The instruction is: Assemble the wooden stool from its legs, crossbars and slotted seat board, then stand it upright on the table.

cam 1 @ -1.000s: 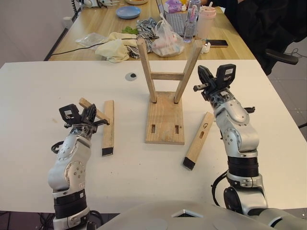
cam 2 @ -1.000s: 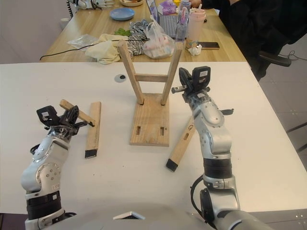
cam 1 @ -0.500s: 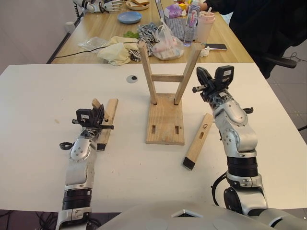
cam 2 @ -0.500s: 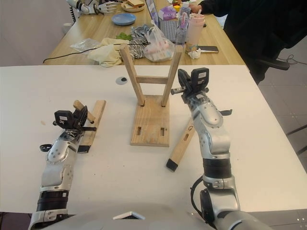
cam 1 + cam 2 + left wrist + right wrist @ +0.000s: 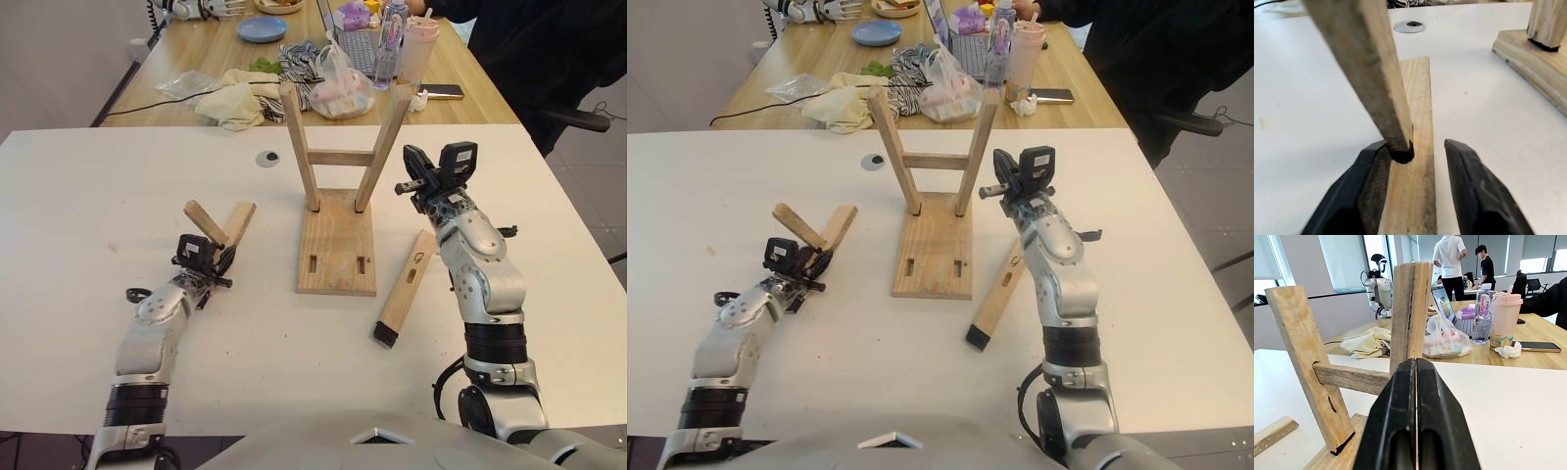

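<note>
The slotted seat board lies flat mid-table with two legs standing in it, joined by a crossbar. Two slots near its front edge are empty. A loose leg lies to the board's right. Left of the board, another leg carries a crossbar that angles up from it. My left gripper is open at this leg's near end, its fingers on either side with a small gap on one side. My right gripper is shut and empty, close beside the right standing leg.
A small grey disc is set in the white table behind the loose parts. A wooden table beyond holds cloths, bags, bottles and a phone. Open tabletop lies in front of the board.
My left arm has moved to the right and dropped low, bringing its gripper around the near end of the left leg. That leg turned slightly. The right arm has barely moved.
</note>
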Robot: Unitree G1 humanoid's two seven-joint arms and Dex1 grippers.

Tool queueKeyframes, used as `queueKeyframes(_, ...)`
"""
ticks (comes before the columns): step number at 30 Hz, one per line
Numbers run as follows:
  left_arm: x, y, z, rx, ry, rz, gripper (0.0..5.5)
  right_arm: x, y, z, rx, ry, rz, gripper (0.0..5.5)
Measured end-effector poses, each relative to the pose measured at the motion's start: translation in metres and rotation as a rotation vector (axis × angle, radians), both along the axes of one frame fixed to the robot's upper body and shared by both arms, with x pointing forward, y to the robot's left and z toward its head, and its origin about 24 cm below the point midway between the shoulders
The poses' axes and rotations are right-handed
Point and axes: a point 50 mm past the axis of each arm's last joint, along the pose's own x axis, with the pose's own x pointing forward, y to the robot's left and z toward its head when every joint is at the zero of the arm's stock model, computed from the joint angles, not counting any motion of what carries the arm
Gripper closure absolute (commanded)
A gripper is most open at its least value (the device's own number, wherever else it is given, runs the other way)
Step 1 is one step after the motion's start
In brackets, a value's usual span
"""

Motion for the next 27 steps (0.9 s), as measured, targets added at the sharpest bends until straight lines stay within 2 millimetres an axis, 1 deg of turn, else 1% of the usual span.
queueKeyframes(1,0.002,0.003,0.008,0.015,0.028,-0.025,3.03,0.0,0.0,0.0,0.0,0.0,-0.001,5.5)
queueKeyframes(3,0.012,0.01,0.04,0.068,0.024,-0.084,2.74,0.0,0.0,-0.001,0.0,0.002,-0.003,5.5)
queueKeyframes(4,0.016,0.012,0.052,0.085,0.013,-0.099,2.62,0.0,-0.001,-0.001,-0.009,0.001,-0.008,5.5)
queueKeyframes(5,0.016,0.013,0.06,0.093,0.031,-0.126,2.52,0.0,-0.001,-0.001,-0.015,0.002,-0.011,5.5)
queueKeyframes(6,0.015,0.012,0.061,0.091,0.035,-0.133,2.33,0.0,-0.001,-0.002,-0.016,0.003,-0.012,5.5)
queueKeyframes(9,0.007,0.013,0.057,0.101,0.116,-0.154,1.95,0.0,-0.001,-0.002,-0.016,0.004,-0.011,5.5)
queueKeyframes(10,0.003,0.014,0.051,0.1,0.146,-0.146,1.89,0.0,-0.001,-0.002,-0.016,0.004,-0.011,5.5)
queueKeyframes(13,-0.005,0.017,0.039,0.12,0.197,-0.122,1.89,0.0,-0.001,-0.002,-0.017,0.004,-0.009,5.5)
queueKeyframes(17,-0.018,0.02,0.015,0.142,0.28,-0.115,1.89,0.0,-0.001,-0.002,-0.022,0.005,-0.011,5.5)
queueKeyframes(19,-0.019,0.02,0.013,0.14,0.273,-0.121,2.13,0.0,-0.001,-0.003,-0.026,0.005,-0.01,5.5)
queueKeyframes(23,-0.018,0.017,0.008,0.152,0.232,-0.14,2.88,0.0,-0.001,-0.002,-0.029,0.004,-0.012,5.5)
queueKeyframes(27,-0.021,0.019,0.004,0.166,0.212,-0.14,3.3,0.002,-0.004,-0.002,-0.025,0.008,-0.038,5.5)
